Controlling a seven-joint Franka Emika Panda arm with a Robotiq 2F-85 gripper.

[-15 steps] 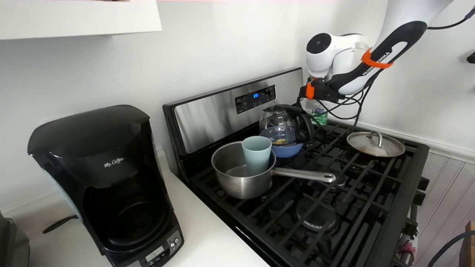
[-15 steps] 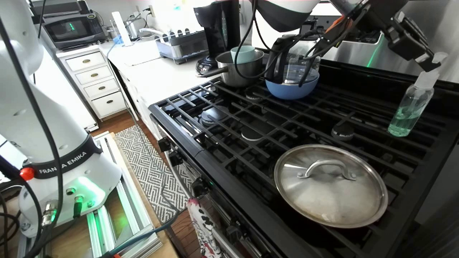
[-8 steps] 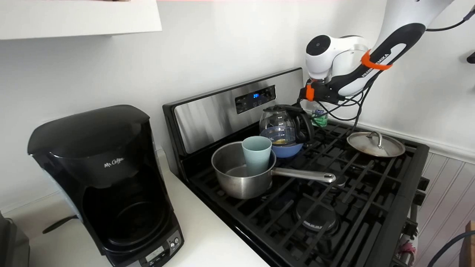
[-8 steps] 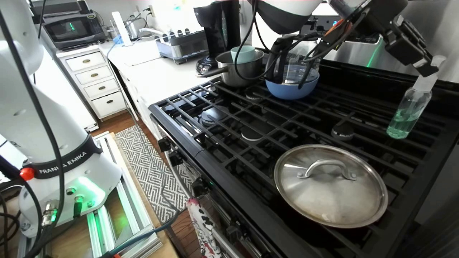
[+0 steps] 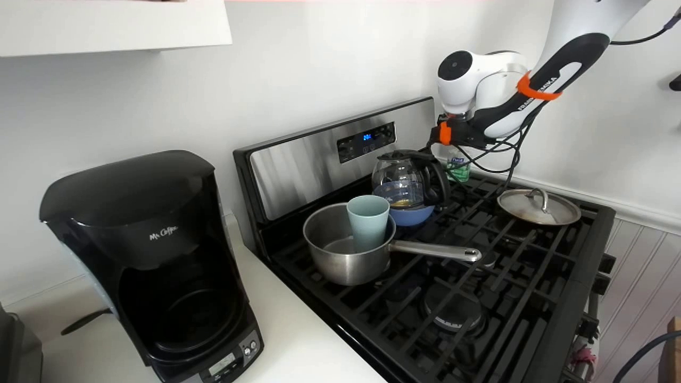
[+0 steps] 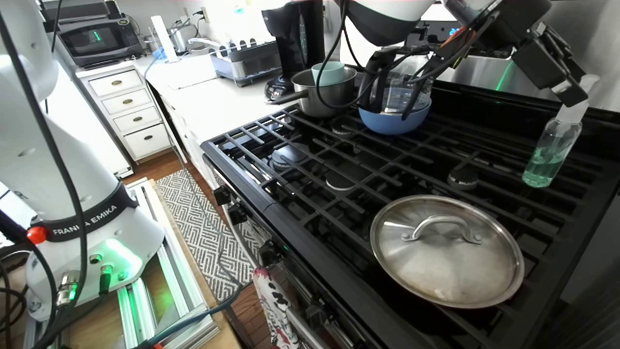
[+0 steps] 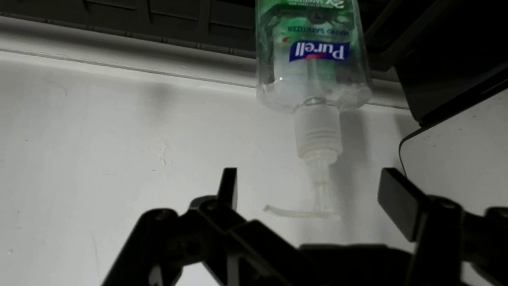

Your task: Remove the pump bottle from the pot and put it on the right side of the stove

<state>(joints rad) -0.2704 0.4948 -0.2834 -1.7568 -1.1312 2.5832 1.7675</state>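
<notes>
The pump bottle (image 6: 545, 155), clear with green liquid and a whitish pump top, stands on the grates of the black stove (image 6: 489, 182), in the back corner by the wall. In the wrist view the bottle (image 7: 315, 51) appears upside down, its pump between the spread fingers. My gripper (image 7: 309, 174) is open around the pump top, with gaps on both sides. In an exterior view the gripper (image 6: 574, 92) partly hides the pump. At the stove's opposite end sits the steel pot (image 5: 346, 266). It holds a light blue cup (image 5: 368, 226).
A glass carafe (image 5: 396, 178) with a black handle rests in a blue bowl (image 6: 395, 121) beside the pot. A steel lid (image 6: 445, 261) lies on the front grates, near the bottle. The stove's back panel (image 5: 298, 181) rises behind. Loose cables (image 5: 513, 154) hang from my arm.
My gripper's fingers have spread apart and let go of the pump top. The bottle has shifted very slightly and now stands still on the grates. Pot, cup and lid have stayed put.
</notes>
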